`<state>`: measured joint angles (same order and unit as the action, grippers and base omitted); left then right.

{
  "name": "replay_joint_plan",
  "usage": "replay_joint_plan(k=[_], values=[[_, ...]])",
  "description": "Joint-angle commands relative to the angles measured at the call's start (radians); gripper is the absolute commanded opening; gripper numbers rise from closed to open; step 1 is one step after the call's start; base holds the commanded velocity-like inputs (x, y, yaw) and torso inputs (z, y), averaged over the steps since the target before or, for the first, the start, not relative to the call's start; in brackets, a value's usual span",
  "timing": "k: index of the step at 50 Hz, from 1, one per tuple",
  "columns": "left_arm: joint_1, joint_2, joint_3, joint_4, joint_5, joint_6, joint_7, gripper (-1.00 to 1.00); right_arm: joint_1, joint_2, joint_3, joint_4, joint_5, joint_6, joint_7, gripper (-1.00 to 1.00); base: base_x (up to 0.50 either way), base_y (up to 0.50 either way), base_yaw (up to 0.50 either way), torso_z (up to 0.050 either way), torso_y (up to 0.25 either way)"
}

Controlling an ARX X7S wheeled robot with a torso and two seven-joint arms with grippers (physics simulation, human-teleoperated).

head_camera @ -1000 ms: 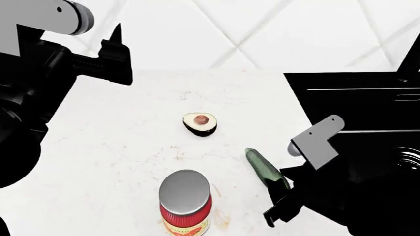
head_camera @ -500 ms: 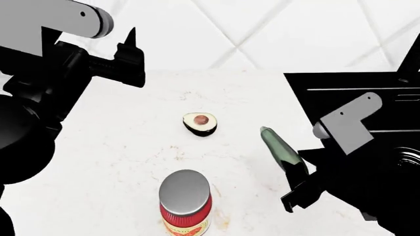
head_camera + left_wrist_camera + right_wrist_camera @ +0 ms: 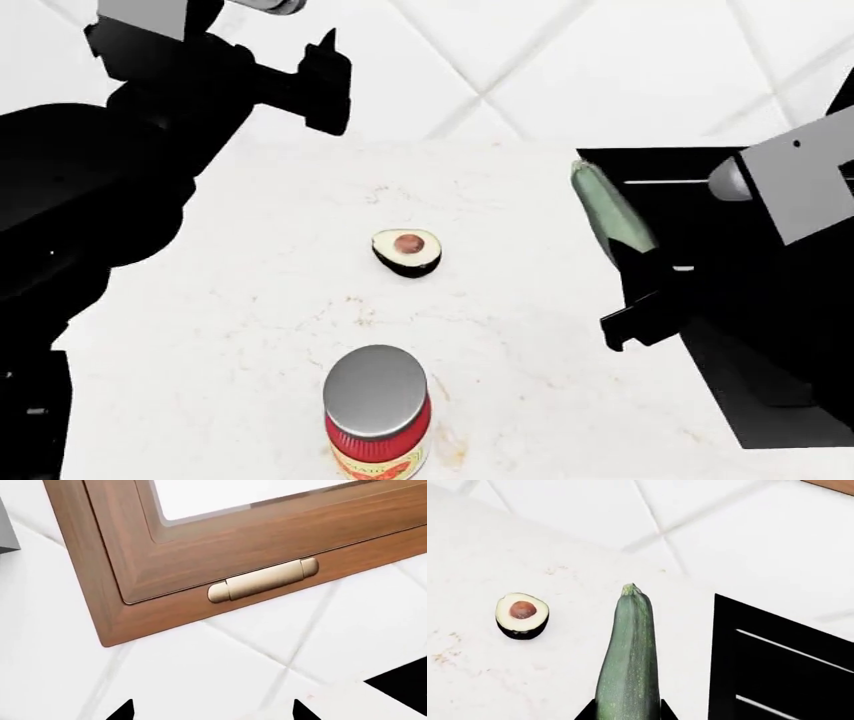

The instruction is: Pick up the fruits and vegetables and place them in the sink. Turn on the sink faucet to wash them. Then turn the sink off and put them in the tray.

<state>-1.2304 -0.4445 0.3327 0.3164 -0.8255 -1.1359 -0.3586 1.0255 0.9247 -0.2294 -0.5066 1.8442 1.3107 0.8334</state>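
Zucchini (image 3: pixel 629 655) fills the middle of the right wrist view, its lower end clamped between the two dark fingertips of the right gripper (image 3: pixel 627 711), its stem end pointing away toward the tiled wall. In the head view the same vegetable (image 3: pixel 611 214) is held off the counter, over the far left edge of the sink (image 3: pixel 667 165), with the right gripper (image 3: pixel 650 290) just below it. Out on the white counter (image 3: pixel 240 300), well apart from the zucchini, the halved avocado (image 3: pixel 407 250) lies cut face up (brown pit showing), and the right wrist view shows it (image 3: pixel 522 615) to one side of the held vegetable. Nearer the robot stands a jar (image 3: pixel 378 412) with a grey lid and a red label. The left gripper (image 3: pixel 324 85) is raised high toward the wall; its two fingertips (image 3: pixel 123 711) show apart in the left wrist view, with nothing between them. Beyond them that view shows a wooden window frame (image 3: pixel 167 575) with a brass hinge (image 3: pixel 262 580) against the white tiles.
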Motion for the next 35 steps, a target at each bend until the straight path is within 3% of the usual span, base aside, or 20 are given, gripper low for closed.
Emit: replay_joint_plan(k=[1,8,18,24,35], values=[[-0.027,0.016,0.034,-0.068,0.040,0.049,0.028,1.00,0.018,0.002,0.013,-0.009,-0.027,-0.011,-0.012,-1.00,0.00,0.00,0.00,0.000,0.000],[-0.195,0.035,0.271,-0.325,0.234,0.175,0.199,1.00,0.065,-0.016,-0.012,-0.015,-0.015,0.000,-0.013,-1.00,0.00,0.00,0.00,0.000,0.000],[-0.387,0.123,0.561,-0.707,0.428,0.345,0.461,1.00,0.086,-0.028,-0.024,-0.017,-0.039,0.007,-0.034,-1.00,0.00,0.00,0.00,0.000,0.000],[-0.443,0.167,0.651,-0.860,0.476,0.455,0.603,1.00,0.097,-0.027,-0.028,-0.017,-0.048,0.009,-0.042,-1.00,0.00,0.00,0.00,0.000,0.000],[-0.491,0.202,0.741,-0.927,0.493,0.454,0.747,1.00,0.083,-0.009,-0.018,-0.029,-0.063,0.001,-0.059,-1.00,0.00,0.00,0.00,0.000,0.000]])
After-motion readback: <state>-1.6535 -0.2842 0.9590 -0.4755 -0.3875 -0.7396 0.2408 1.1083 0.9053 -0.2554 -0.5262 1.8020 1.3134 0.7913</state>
